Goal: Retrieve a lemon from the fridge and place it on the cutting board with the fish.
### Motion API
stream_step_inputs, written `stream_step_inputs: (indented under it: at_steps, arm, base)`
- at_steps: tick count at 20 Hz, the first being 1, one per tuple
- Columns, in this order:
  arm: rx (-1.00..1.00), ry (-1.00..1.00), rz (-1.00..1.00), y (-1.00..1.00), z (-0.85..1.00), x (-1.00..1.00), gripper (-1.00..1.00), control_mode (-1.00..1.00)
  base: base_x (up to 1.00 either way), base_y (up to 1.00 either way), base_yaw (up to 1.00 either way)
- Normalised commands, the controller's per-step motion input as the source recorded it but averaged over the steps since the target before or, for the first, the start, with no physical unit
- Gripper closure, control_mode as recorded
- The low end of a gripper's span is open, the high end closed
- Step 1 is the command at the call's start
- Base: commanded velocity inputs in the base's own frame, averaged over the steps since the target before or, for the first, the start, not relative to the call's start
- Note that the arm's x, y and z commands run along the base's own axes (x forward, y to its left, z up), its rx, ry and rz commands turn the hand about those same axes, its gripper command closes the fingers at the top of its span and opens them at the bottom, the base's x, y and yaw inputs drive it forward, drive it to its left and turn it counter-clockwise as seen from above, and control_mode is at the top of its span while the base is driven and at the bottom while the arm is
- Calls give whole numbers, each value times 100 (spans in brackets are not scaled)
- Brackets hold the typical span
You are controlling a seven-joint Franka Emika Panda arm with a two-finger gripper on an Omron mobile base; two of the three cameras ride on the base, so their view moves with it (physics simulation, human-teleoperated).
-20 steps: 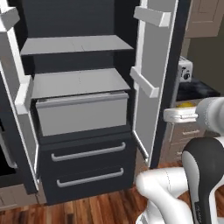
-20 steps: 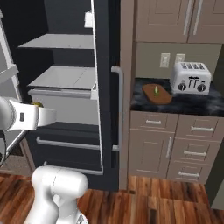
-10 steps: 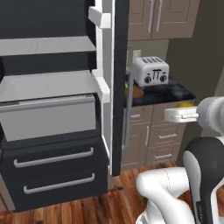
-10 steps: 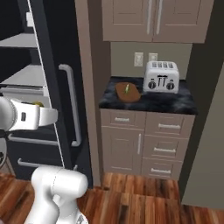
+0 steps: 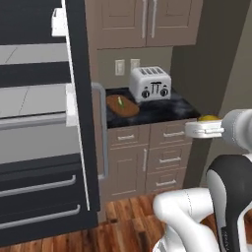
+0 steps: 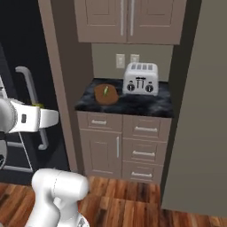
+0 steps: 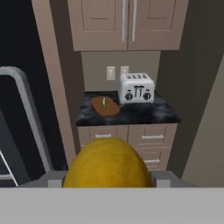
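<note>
Charcoal fridge (image 5: 44,123) open beside us, lemon (image 7: 108,163) in our fingers.

We see the fridge standing with its door swung out, grey shelves and drawers showing inside, just left of a dark marbled worktop (image 6: 133,103) on beige cabinets. On that worktop a silver toaster (image 6: 141,79) sits to the right of the reddish-brown cutting board (image 6: 106,94), where the small greenish fish (image 6: 105,91) lies. Our gripper (image 7: 108,177) holds the yellow lemon clamped between its fingers, well apart from the board, in the air in front of the cabinets.
</note>
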Motion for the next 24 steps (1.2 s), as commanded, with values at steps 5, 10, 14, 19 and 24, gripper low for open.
stream_step_inputs:
  at_steps: [5,10,14,19,24]
  arm:
    - [0,0,0,0,0,0,100,100]
    - [0,0,0,0,0,0,100,100]
    - [0,0,0,0,0,0,100,100]
    - [0,0,0,0,0,0,100,100]
    - [0,0,0,0,0,0,100,100]
  base:
    - [60,-58,10]
    - [53,-38,12]
    - [57,-23,14]
    - [58,-34,14]
    - [29,-41,12]
